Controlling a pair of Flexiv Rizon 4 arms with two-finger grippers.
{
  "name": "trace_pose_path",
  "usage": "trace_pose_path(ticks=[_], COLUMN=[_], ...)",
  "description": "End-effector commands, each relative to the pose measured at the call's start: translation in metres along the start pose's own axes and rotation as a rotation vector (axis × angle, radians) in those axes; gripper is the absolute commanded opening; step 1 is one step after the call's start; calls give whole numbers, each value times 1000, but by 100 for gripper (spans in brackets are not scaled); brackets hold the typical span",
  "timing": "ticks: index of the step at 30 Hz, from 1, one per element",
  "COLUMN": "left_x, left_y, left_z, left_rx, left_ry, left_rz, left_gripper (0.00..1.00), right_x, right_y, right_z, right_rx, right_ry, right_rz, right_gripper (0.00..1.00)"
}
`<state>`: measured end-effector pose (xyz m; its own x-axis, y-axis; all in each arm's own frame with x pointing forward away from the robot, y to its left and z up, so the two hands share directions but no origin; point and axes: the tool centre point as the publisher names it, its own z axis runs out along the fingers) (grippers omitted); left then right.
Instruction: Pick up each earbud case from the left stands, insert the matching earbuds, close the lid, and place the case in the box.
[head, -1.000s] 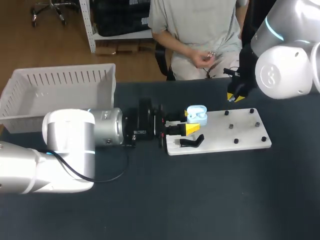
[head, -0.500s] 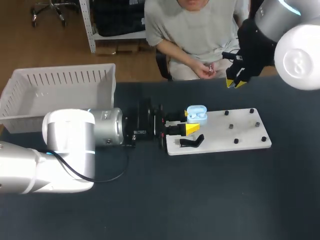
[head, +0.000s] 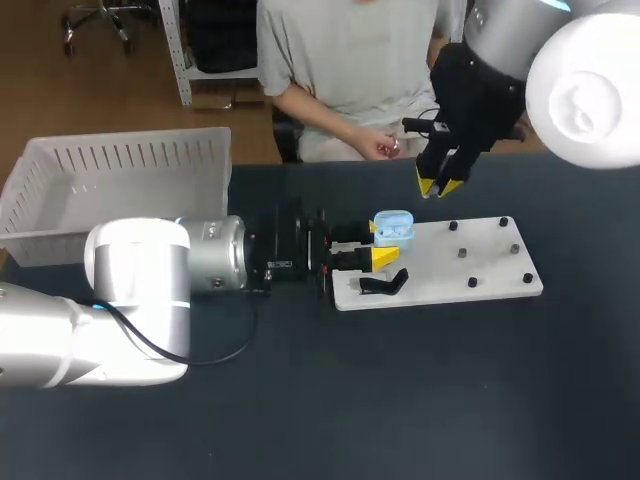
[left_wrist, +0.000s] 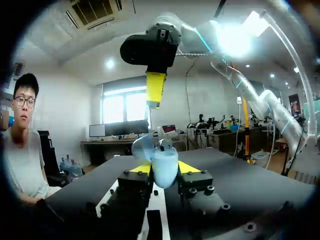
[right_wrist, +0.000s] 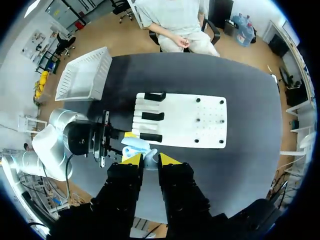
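A light blue earbud case (head: 392, 228) with its lid up is held above the left end of the white board (head: 440, 275). My left gripper (head: 372, 256) lies level over the table and is shut on the case (left_wrist: 163, 164), one yellow tip on each side. My right gripper (head: 439, 186) hangs above the table, just behind and to the right of the case, pointing down. A small pale earbud (right_wrist: 150, 157) is pinched between its fingers, so it is shut on that. From the right wrist, the case (right_wrist: 135, 146) lies close below. My right gripper (left_wrist: 155, 89) hangs above the case in the left wrist view.
A white slatted box (head: 120, 185) stands at the back left. A black stand (head: 383, 283) sits on the board's front left, two more (right_wrist: 154, 106) behind it. Small black pegs (head: 462, 253) dot the board's right half. My left arm (head: 140, 300) covers the table's left.
My right arm moved up and to the left and now hangs close behind the open case. The left arm and the case have not moved.
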<state>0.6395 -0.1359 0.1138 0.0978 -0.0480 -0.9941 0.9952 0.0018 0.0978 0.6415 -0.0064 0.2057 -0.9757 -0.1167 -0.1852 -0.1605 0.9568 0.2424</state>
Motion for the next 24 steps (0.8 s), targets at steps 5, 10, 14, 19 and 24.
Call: trace_pose_path(ticks=[5,10,14,19,24], left_x=[0,0,0,0,0], left_y=[-1,-1,-1,-1,-1], left_z=[0,0,0,0,0], left_rx=[-3,-3,-3,-3,-3], left_ry=[-2,-2,-2,-2,-2], left_rz=[2,2,2,2,2], left_gripper=[0,0,0,0,0], right_x=[0,0,0,0,10], right_y=[2,2,2,16,30], right_z=[2,2,2,0,2], right_rx=[5,5,5,52,66], right_ry=[-4,-4,-4,30,91], right_rz=[2,2,2,-85,-148], right_gripper=[0,0,0,0,0])
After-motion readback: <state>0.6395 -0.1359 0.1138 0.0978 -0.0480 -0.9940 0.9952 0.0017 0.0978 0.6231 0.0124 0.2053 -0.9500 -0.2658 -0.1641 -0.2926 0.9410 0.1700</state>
